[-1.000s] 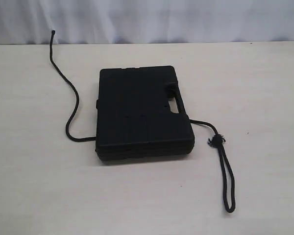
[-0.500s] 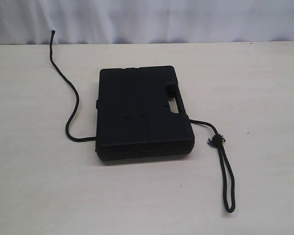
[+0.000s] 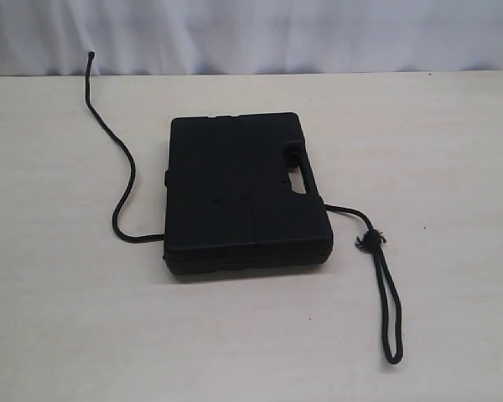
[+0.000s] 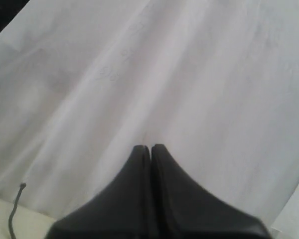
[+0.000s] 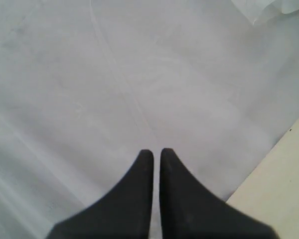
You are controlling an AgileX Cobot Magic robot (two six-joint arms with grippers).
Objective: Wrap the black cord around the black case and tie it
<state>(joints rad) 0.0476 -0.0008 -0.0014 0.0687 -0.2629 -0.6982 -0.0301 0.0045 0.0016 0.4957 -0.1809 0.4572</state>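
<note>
The black case (image 3: 243,188) lies flat mid-table in the exterior view, its cut-out handle (image 3: 302,172) on the right edge. The black cord (image 3: 126,180) runs from a tip (image 3: 90,55) at the back left, curves down and goes under the case. It comes out on the right with a frayed knot (image 3: 370,241) and a long loop (image 3: 390,310). Neither gripper shows in the exterior view. My left gripper (image 4: 150,147) is shut and empty, facing the white backdrop, with the cord's tip (image 4: 21,186) low in its view. My right gripper (image 5: 157,151) is shut, holding nothing.
The pale wooden table (image 3: 67,318) extends all around the case. A white cloth backdrop (image 3: 277,33) hangs behind the table's far edge. A corner of the table (image 5: 284,184) shows in the right wrist view.
</note>
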